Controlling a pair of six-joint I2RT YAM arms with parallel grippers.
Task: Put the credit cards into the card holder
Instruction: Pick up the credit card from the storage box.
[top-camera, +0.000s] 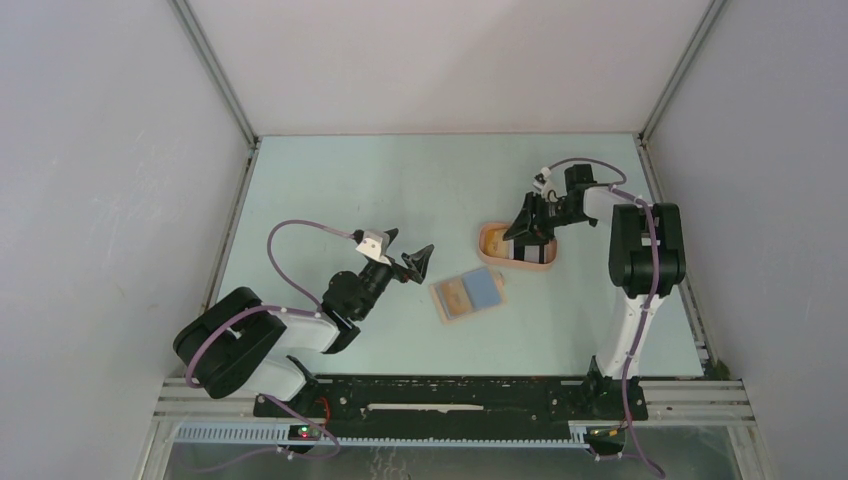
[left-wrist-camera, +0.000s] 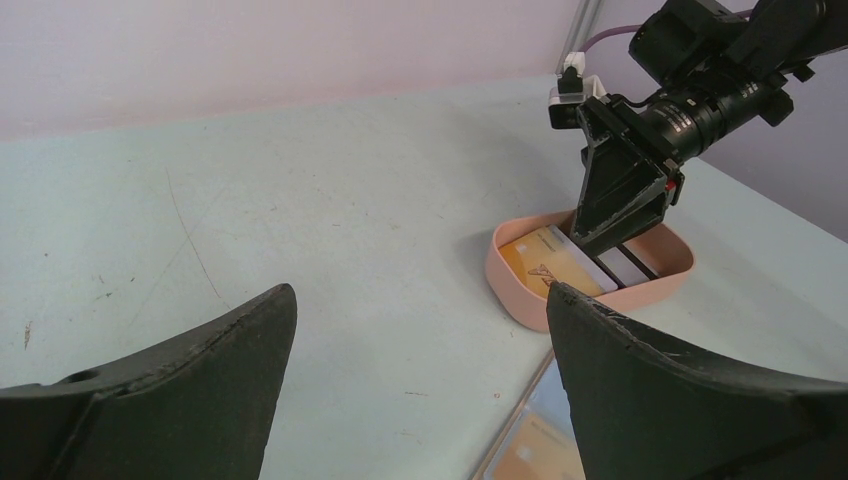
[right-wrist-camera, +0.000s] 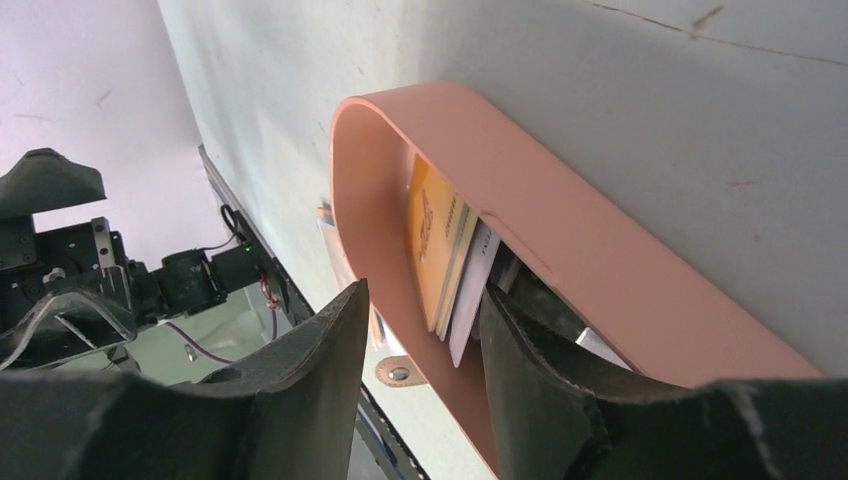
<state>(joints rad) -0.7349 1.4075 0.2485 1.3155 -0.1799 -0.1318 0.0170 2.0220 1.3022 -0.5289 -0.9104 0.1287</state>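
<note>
The tan card holder (top-camera: 468, 294) lies open on the table, with a blue card and an orange card on it. Its corner shows in the left wrist view (left-wrist-camera: 530, 445) and its snap tab in the right wrist view (right-wrist-camera: 398, 372). More credit cards stand in the peach tray (top-camera: 543, 262): an orange-yellow one (right-wrist-camera: 435, 235), a white one (right-wrist-camera: 470, 295), and dark-striped ones (left-wrist-camera: 625, 265). My right gripper (top-camera: 530, 228) is open, tips down at the tray; in its wrist view (right-wrist-camera: 415, 300) one finger is inside the tray by the cards and the other outside the wall. My left gripper (top-camera: 410, 258) is open and empty, left of the card holder.
The peach tray's rim (left-wrist-camera: 515, 295) is right of and beyond my left gripper (left-wrist-camera: 420, 292). The right arm's gripper (left-wrist-camera: 620, 195) hangs over the tray. Enclosure walls stand on all sides, and the arm bases sit at the near edge.
</note>
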